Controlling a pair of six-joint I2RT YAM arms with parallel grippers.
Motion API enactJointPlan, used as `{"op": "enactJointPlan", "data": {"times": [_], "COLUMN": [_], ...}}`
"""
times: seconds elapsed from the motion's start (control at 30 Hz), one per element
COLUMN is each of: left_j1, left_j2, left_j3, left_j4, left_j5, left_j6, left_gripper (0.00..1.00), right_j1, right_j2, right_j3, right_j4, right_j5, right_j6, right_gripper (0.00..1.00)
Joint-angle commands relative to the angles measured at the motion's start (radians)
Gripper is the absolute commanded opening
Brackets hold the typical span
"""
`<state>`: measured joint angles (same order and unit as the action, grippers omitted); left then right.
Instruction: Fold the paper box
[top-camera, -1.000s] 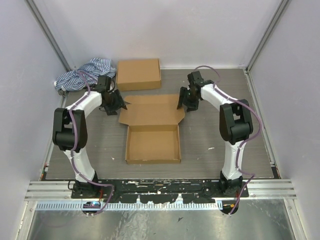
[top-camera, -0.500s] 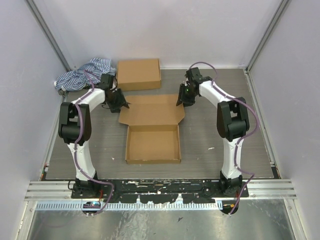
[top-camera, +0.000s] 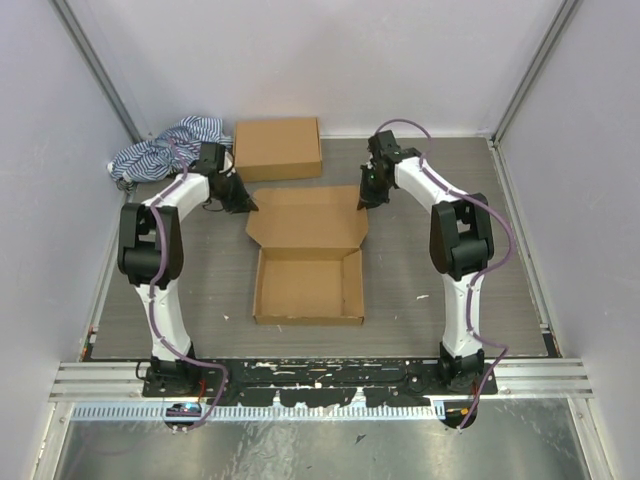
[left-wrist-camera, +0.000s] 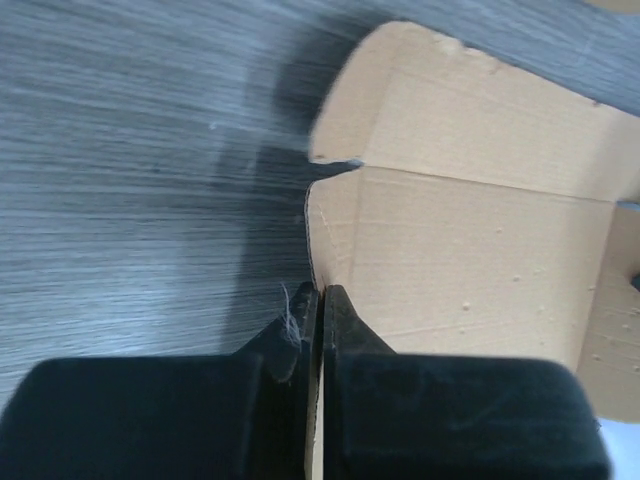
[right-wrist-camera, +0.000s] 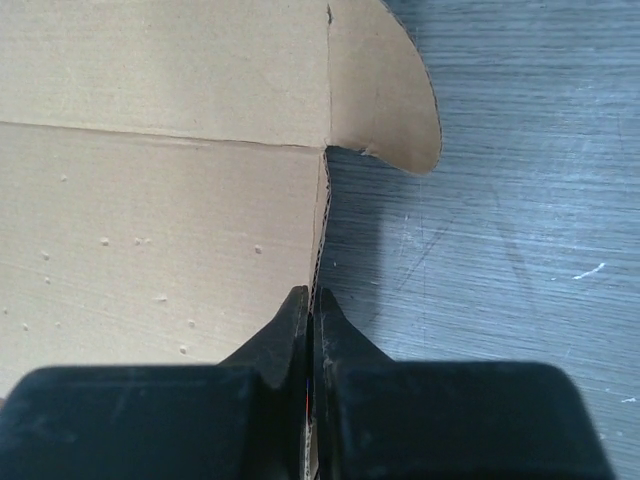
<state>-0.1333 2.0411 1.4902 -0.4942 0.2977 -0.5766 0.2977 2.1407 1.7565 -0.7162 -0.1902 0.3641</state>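
2 boxes sat on desk (top-camera: 400, 300): 1 open box (top-camera: 305, 288), 1 closed box (top-camera: 277, 148) behind; 1 striped cloth (top-camera: 160, 150). L claw (left-wrist-camera: 320, 295) & R claw (right-wrist-camera: 310, 298) were each pinched shut on open box's lid edges.

Left wrist view: the paper box (left-wrist-camera: 470, 260) lid runs past the right edge, and its side edge disappears between the fingers of the left hand (left-wrist-camera: 320, 292). Right wrist view: the lid is cut off at top and left.

Top camera: high behind arm bases (top-camera: 172, 376), looking down on whole table (top-camera: 200, 290). Wrist cameras: very close, low; all three share the box lid (top-camera: 305, 215)
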Motion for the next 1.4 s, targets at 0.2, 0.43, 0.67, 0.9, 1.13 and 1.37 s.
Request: {"op": "enactJointPlan", "data": {"times": [0.2, 0.43, 0.67, 0.9, 1.13, 1.37], "left_j1": [-0.075, -0.155, -0.218, -0.258, -0.273, -0.274], "left_j2": [-0.158, -0.365, -0.644, -0.830, -0.916, -1.006], "left_j3": [0.012, -0.137, -0.412, -0.617, -0.635, -0.588], "left_j4": [-0.017, 0.076, 0.336, 0.521, 0.476, 0.386], "left_j5": [-0.097, -0.237, -0.338, -0.357, -0.380, -0.394], "left_j6": [0.093, 0.129, 0.170, 0.214, 0.224, 0.248], "left_gripper": [0.00, 0.00, 0.00, 0.08, 0.36, 0.58], "right_j1": [0.070, 0.121, 0.135, 0.171, 0.280, 0.314], "right_j2": [-0.096, -0.197, -0.333, -0.575, -0.784, -0.886], "right_j3": [0.052, -0.037, -0.196, -0.543, -0.802, -0.921], "right_j4": [-0.019, 0.054, 0.178, 0.512, 0.865, 1.025], "right_j5": [0.224, 0.360, 0.414, 0.484, 0.623, 0.617], "right_j6": [-0.010, -0.022, -0.001, -0.013, -0.139, -0.213], "right_gripper": [0.01, 0.01, 0.01, 0.01, 0.01, 0.01]}}
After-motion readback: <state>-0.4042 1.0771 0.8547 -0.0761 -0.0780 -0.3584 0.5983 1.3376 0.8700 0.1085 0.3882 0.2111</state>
